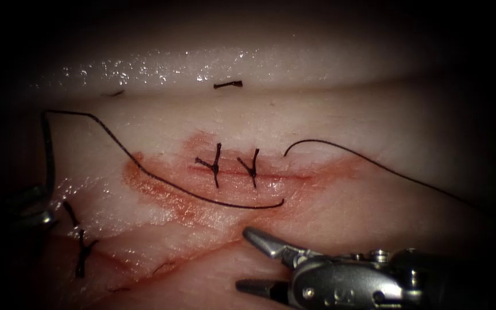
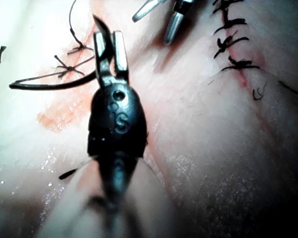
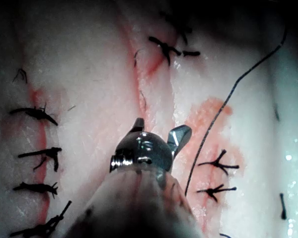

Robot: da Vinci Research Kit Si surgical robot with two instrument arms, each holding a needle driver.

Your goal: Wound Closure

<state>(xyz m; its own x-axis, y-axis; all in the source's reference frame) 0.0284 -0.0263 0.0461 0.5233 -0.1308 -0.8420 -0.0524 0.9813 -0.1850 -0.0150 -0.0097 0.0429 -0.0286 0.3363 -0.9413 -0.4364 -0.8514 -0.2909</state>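
Observation:
The cut (image 1: 271, 175) runs across the tissue (image 1: 340, 115) with two knotted stitches (image 1: 216, 165) on it. My left tool (image 1: 42, 194) sits far off the cut's left end, jaws shut on the dark curved needle (image 1: 48, 150), which is out of the tissue. In the left wrist view those jaws (image 2: 109, 38) hold the needle (image 2: 49, 84) across its curve. Thread (image 1: 162, 183) trails from the needle to the cut's right end, goes under, and comes out above it toward the right. My right tool (image 1: 244, 258) hovers below the cut, open and holding nothing, as the right wrist view (image 3: 159, 129) confirms.
Red fluid (image 1: 144, 181) stains the tissue around the cut. A cut end of thread (image 1: 228, 84) lies on the far ridge. An older stitched line (image 1: 81, 250) sits at the lower left. Rows of earlier stitches (image 2: 233, 42) (image 3: 37, 151) appear in the wrist views.

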